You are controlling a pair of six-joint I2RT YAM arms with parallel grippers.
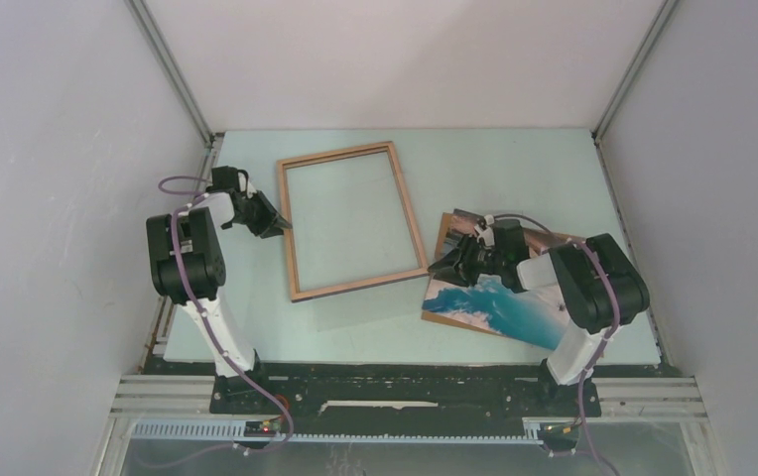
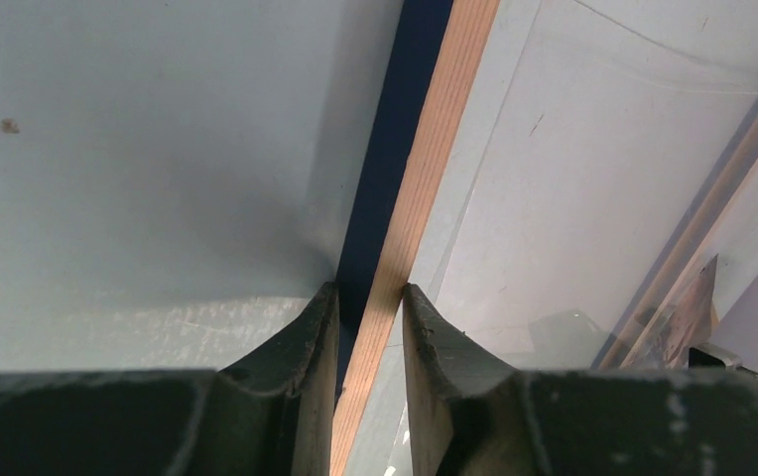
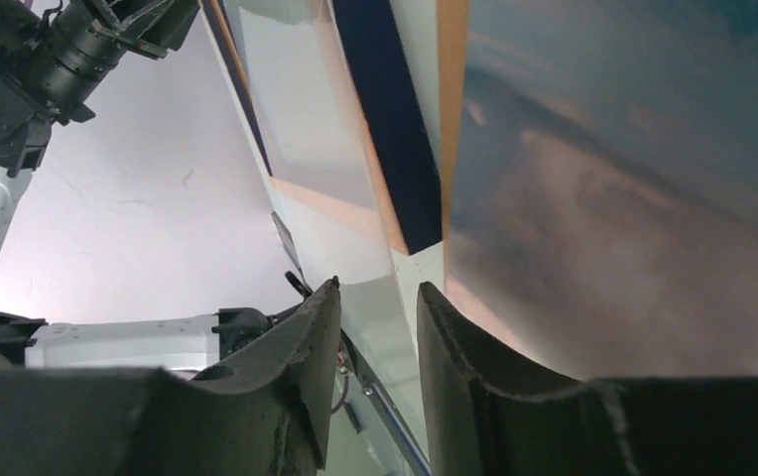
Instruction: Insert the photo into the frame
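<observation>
- The frame (image 1: pixel 335 152) lies wood face up on the table (image 1: pixel 504 169), in the middle of the top view and slightly turned.
- The left gripper (image 1: pixel 281 228) is at the frame's left rail, about halfway along it, left of centre in the top view.
- In the left wrist view, the left gripper (image 2: pixel 370 293) has the rail (image 2: pixel 437 149) running up between its jaws. Wood shows on one side of the rail and dark navy on the other. The jaws are set narrow and pinch this rail.
- A clear sheet (image 2: pixel 593 178) fills the upper right of the left wrist view, beyond the rail.
- The photo (image 1: pixel 499 302) lies picture side up at the lower right of the top view, just beside the frame's lower right corner. Its blue sea shows, and the right arm covers part of it.
- The right gripper (image 1: pixel 440 268) is at the photo's left edge.
- In the right wrist view, the photo (image 3: pixel 633 198) fills the right side, with its cloudy sky up against the right finger (image 3: pixel 474 367).
- The right gripper (image 3: pixel 380 288) has a narrow gap between its jaws, with a pale strip in it. They hold nothing.
</observation>
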